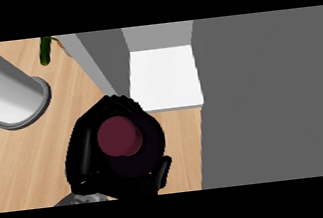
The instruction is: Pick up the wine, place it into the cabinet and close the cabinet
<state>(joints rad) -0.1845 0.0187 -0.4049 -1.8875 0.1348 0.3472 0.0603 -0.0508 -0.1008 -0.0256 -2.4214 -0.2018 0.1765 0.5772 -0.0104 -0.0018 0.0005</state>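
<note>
While the left hand (pixel 88 154) is showing at the lower middle of the frame, coming up from the bottom edge with a scrap of grey forearm just visible beneath it, it is grasping the wine (pixel 117 136): the black fingers are curling round the bottle's left and upper sides and the thumb is closing in from the lower right. The wine is being seen from straight above, so it is appearing as a dark red round top with a darker body below it, almost wholly ringed by the hand. Whether the bottle is standing on the surface or being held clear of it is not showing from this angle. The light wooden worktop (pixel 21 157) is spreading out to the left of the hand and in a narrow strip to its right. Just above the fingertips, a grey panel (pixel 103 57) is slanting towards the top of the frame, and beside it a white surface of the cabinet (pixel 165 78) is lying bright in the upper middle. A broad, flat grey face (pixel 267 94) is filling the whole right side. Further off, at the upper left, a pale cylinder (pixel 2 89) with a flanged grey base is leaning across the worktop, and a small green object (pixel 45 51) is sitting at the top edge.
</note>
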